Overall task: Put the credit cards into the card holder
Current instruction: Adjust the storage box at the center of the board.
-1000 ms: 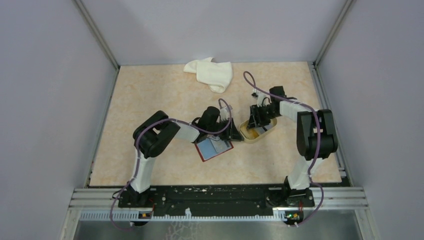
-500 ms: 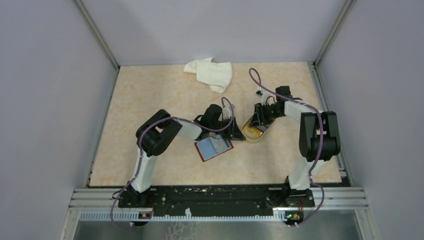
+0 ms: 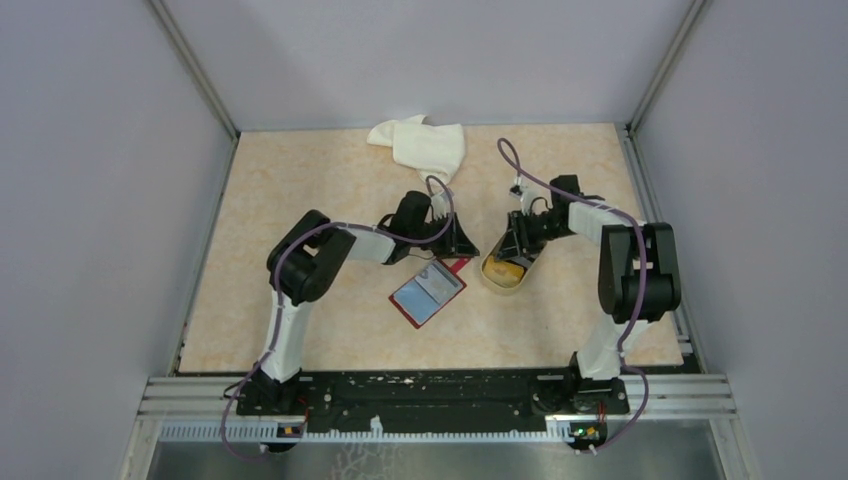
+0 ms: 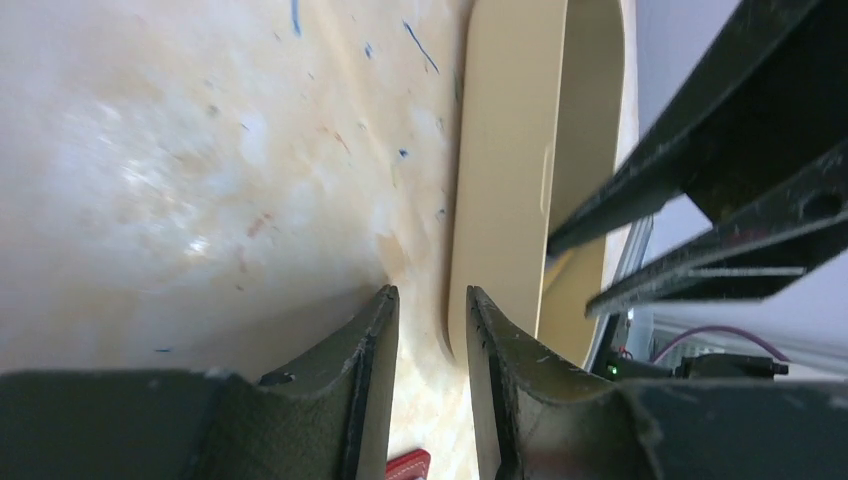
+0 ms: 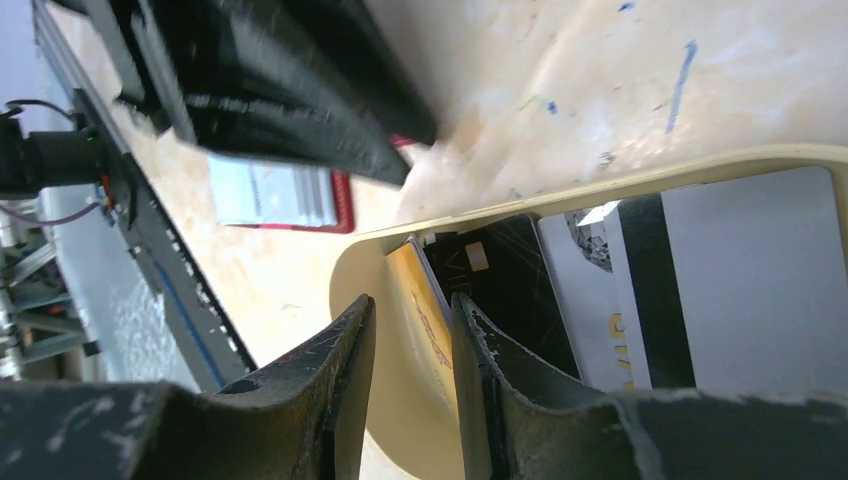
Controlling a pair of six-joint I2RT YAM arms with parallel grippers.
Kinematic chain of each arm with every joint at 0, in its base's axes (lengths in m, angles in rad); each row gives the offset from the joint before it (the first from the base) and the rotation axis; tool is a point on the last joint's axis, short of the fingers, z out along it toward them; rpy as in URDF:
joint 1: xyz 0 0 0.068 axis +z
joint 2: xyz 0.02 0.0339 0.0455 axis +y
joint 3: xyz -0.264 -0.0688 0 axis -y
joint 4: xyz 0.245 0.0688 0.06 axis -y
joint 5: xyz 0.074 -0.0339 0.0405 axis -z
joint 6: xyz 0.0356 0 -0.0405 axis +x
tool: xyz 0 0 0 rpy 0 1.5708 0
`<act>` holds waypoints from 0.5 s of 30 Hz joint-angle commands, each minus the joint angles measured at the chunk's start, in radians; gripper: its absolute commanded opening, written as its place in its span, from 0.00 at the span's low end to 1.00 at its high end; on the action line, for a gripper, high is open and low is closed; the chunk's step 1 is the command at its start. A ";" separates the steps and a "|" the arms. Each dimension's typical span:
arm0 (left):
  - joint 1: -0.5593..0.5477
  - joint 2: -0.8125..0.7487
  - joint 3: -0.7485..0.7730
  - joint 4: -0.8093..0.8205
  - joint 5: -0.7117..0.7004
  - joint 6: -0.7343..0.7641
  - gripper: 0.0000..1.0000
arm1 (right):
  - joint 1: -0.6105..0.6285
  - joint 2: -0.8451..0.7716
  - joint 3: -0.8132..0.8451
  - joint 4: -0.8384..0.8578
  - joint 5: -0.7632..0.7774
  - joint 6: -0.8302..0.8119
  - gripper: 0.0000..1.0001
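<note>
The dark red card holder lies open on the table with a light blue card on it; its red corner shows below my left fingers. My left gripper hovers just beyond it, beside the beige tray, jaws a little apart with only table between them. My right gripper reaches into the tray's near end. Its jaws stand narrowly apart around an orange card leaning on edge against the tray's wall. A black card and a white striped card lie flat in the tray.
A crumpled white cloth lies at the back of the table. The two grippers are close together, the left one's fingers just outside the tray's wall. Grey walls stand on both sides.
My left gripper has moved back off the card holder, which now lies uncovered and turned a little. The right jaws have narrowed and the tray has swung round under them.
</note>
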 commanded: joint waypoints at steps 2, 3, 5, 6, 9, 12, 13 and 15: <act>0.012 0.023 0.041 0.013 -0.031 0.020 0.38 | 0.006 -0.027 0.016 -0.089 -0.084 -0.037 0.34; 0.012 0.022 0.042 0.017 -0.026 0.020 0.38 | 0.005 -0.030 0.020 -0.096 -0.075 -0.049 0.35; 0.011 0.016 0.041 0.018 -0.021 0.020 0.39 | 0.004 -0.038 0.025 -0.103 -0.039 -0.071 0.36; 0.012 0.009 0.040 0.018 -0.021 0.023 0.39 | 0.005 -0.044 0.026 -0.104 -0.021 -0.083 0.36; 0.014 -0.027 0.022 0.018 -0.024 0.036 0.40 | 0.005 -0.053 0.027 -0.106 0.024 -0.122 0.37; 0.016 -0.085 -0.016 0.021 -0.028 0.052 0.42 | 0.005 -0.054 0.027 -0.114 0.054 -0.169 0.38; 0.015 -0.108 -0.036 0.026 -0.030 0.053 0.42 | 0.005 -0.053 0.029 -0.116 0.060 -0.185 0.38; 0.014 -0.157 -0.088 0.048 -0.023 0.049 0.43 | 0.005 -0.060 0.035 -0.121 0.072 -0.221 0.39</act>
